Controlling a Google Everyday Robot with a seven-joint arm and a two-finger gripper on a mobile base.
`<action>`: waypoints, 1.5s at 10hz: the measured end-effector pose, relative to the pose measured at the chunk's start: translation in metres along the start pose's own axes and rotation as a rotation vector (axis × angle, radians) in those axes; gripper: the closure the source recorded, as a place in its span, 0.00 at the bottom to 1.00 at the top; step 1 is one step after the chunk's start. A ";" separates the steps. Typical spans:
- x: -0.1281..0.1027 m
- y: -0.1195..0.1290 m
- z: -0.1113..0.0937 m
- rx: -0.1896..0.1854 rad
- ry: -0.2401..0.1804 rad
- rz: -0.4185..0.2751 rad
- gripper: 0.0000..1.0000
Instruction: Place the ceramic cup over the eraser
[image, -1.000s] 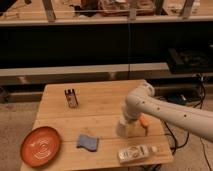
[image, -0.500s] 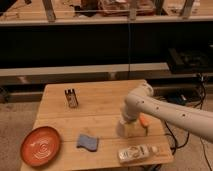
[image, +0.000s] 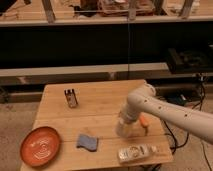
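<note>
My arm reaches in from the right, and its gripper (image: 125, 125) points down at the table's right-middle. A whitish tapered shape at the gripper's tip, resting on or just above the table, looks like the ceramic cup (image: 124, 132); the gripper hides most of it. A small orange object (image: 144, 121) lies just right of the gripper. A flat blue pad (image: 87, 142) lies at the front centre, left of the gripper. A dark upright block (image: 71, 98) stands at the back left. I cannot tell which of these is the eraser.
An orange plate (image: 41, 144) sits at the front left corner of the wooden table (image: 100, 107). A whitish bottle-like thing (image: 135, 152) lies on its side at the front right edge. Dark shelving stands behind the table.
</note>
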 end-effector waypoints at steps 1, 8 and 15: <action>0.000 0.000 0.000 0.001 0.007 0.002 0.68; -0.041 0.011 -0.062 0.100 0.114 -0.094 1.00; -0.126 -0.034 -0.113 0.147 -0.077 -0.255 1.00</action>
